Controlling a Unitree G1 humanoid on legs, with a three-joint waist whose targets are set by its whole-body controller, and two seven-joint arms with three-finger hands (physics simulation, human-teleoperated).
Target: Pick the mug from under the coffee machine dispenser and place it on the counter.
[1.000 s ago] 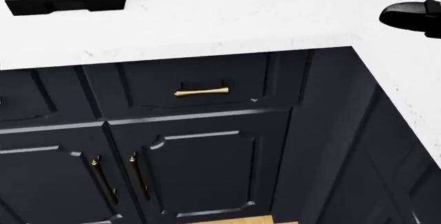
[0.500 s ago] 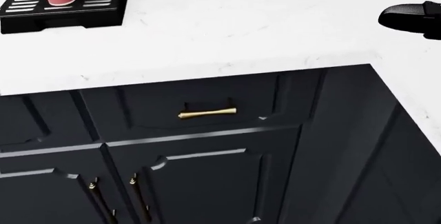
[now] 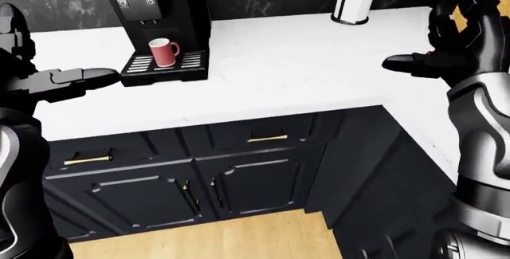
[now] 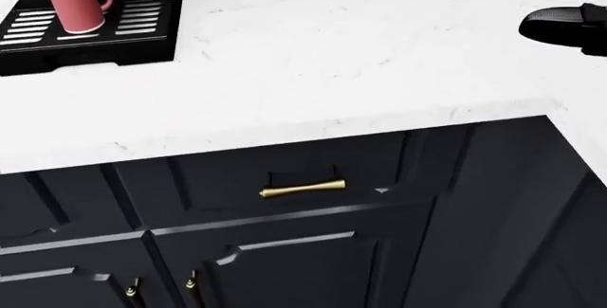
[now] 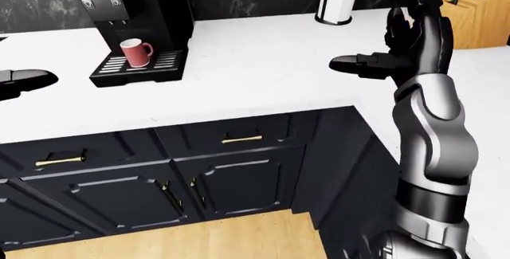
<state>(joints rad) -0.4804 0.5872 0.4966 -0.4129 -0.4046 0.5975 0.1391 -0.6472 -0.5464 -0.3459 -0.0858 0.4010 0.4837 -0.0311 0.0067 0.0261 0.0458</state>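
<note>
The fingers of the right hand (image 5: 402, 50) were spread wide, holding nothing, raised above the white counter (image 3: 303, 74) at the right of the eye views. The left hand (image 3: 67, 82) also stood open and empty, its fingers extended toward the coffee machine (image 3: 155, 14) without touching it. The red mug (image 3: 163, 52) stood upright on the drip tray (image 3: 163, 68) beneath the dispenser. Dark cabinets (image 3: 239, 175) with brass handles lay below.
</note>
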